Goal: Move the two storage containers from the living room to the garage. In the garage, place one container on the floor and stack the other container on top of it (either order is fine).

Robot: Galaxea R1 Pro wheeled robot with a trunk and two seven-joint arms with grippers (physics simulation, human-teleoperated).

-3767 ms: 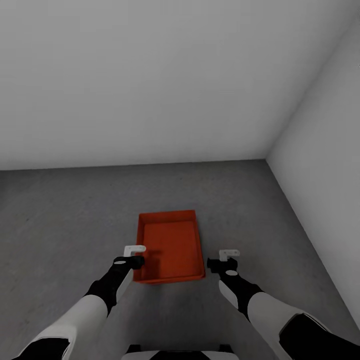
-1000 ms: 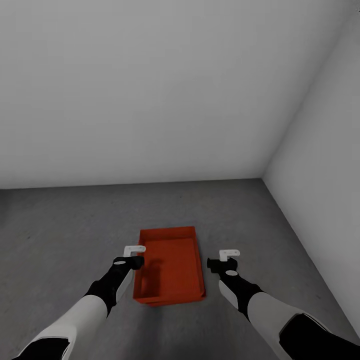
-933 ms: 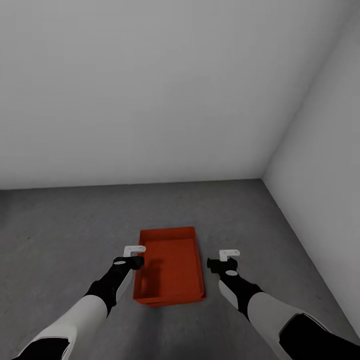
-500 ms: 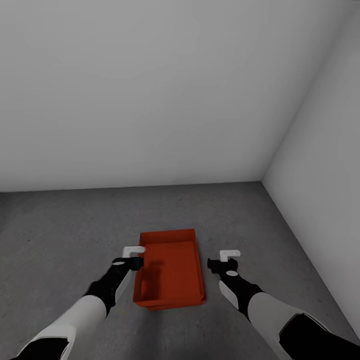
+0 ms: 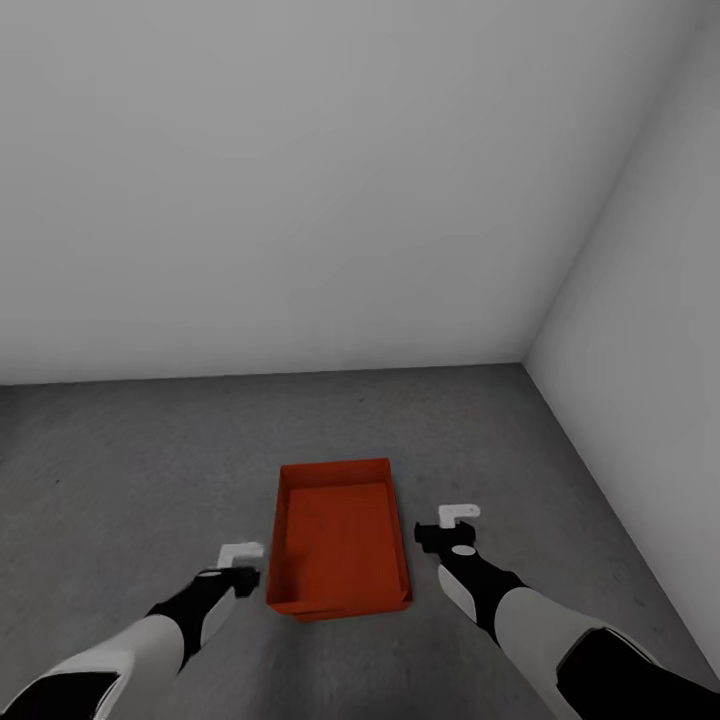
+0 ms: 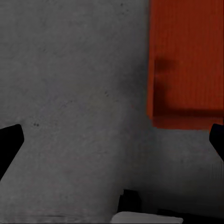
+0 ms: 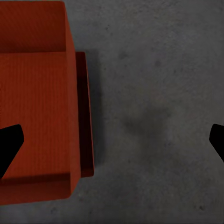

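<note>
Stacked storage containers (image 5: 340, 535) on floor (image 5: 120, 460) (lower rim (image 7: 85, 116) in right wrist view); both grippers spread, empty.

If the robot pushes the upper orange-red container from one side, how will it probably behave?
The upper container probably slides rather than tips, being low, wide and flat-bottomed. It sits on the lower container, whose edge peeks out on one side, so a push may shift it further off. Its thin straight walls look rigid, yet light enough to move easily.

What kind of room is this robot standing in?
Probably a garage or a bare storage room: rough grey concrete floor, plain white walls meeting in a corner, no furniture in view, and stacked orange-red storage containers set on the floor.
</note>
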